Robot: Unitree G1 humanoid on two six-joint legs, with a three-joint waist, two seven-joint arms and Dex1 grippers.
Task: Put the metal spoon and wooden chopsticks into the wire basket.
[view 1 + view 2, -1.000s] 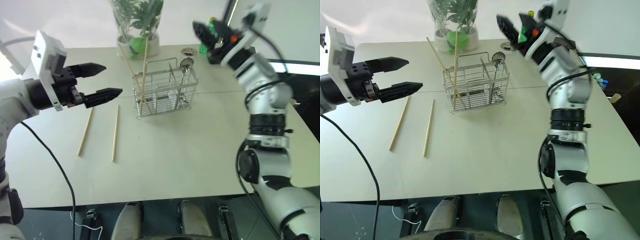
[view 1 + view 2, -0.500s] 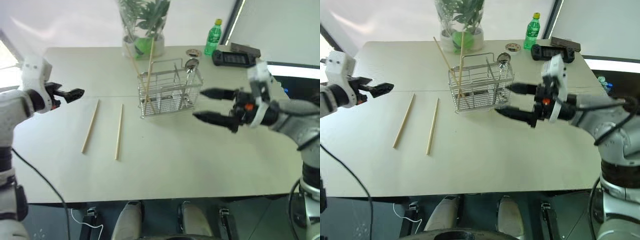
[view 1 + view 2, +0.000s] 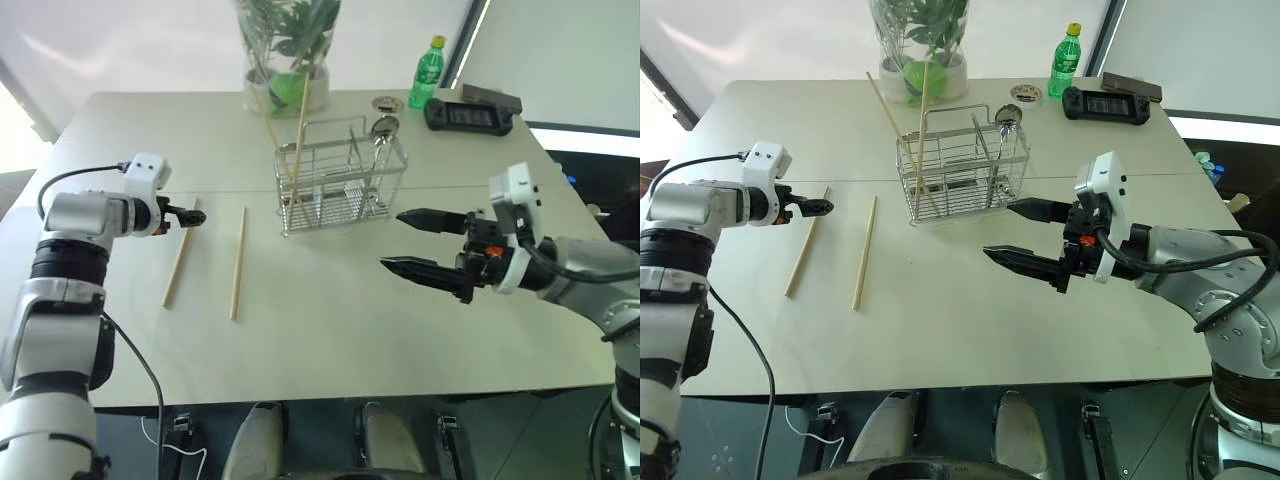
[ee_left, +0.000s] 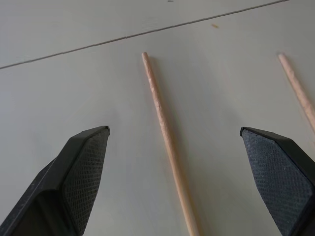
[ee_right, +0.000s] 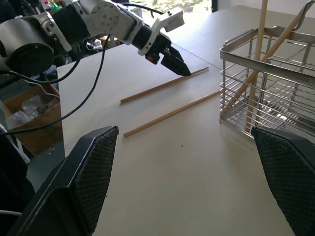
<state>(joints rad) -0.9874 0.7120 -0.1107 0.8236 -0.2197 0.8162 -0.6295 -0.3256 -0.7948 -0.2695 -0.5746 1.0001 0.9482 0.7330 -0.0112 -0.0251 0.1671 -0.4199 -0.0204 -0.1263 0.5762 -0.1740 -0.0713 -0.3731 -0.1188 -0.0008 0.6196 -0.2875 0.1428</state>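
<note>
The wire basket stands mid-table. Two wooden chopsticks lean upright in its left part. The metal spoon stands in its right corner, bowl up. Two more chopsticks lie flat to the left of the basket: one further left, the other nearer the basket. My left gripper hangs low over the far end of the left one, open, its fingers on either side of the stick. Well above the table in front of the basket's right side, my right gripper is open and holds nothing.
A glass vase with a green plant stands right behind the basket. A green bottle, a small round thing and a black game controller sit at the far right. A seam crosses the tabletop.
My left gripper came down and forward to the far end of the left flat chopstick. My right arm swung down from above the basket's far right to its front.
</note>
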